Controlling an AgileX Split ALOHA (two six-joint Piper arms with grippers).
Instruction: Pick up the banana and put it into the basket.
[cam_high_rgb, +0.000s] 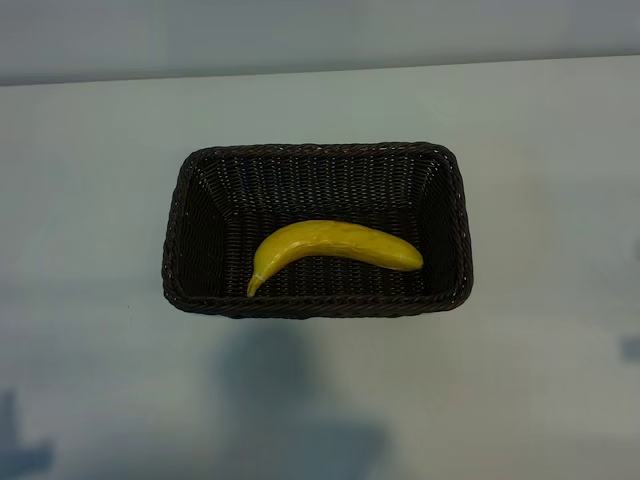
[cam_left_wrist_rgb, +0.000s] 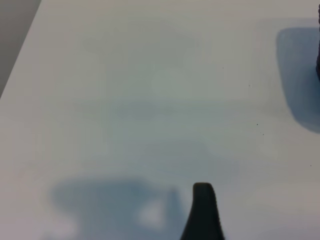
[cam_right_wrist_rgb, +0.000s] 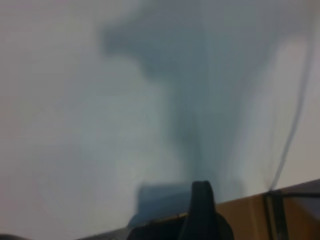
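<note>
Banana (cam_high_rgb: 332, 247) lies inside basket (cam_high_rgb: 318, 300); both pincers, left (cam_left_wrist_rgb: 202, 210) and right (cam_right_wrist_rgb: 202, 207), stand apart, empty, over bare table (cam_high_rgb: 100, 200).

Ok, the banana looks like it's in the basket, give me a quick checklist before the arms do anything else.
1. Banana inside the basket: ok, lying on the floor of it.
2. Banana clear of the rim: ok.
3. Basket flat on the table: ok.
4. Left gripper empty: ok, only bare table ahead.
5. Right gripper empty: ok, nothing held.
6. Both arms clear of the basket: ok, neither shows in the exterior view.
</note>
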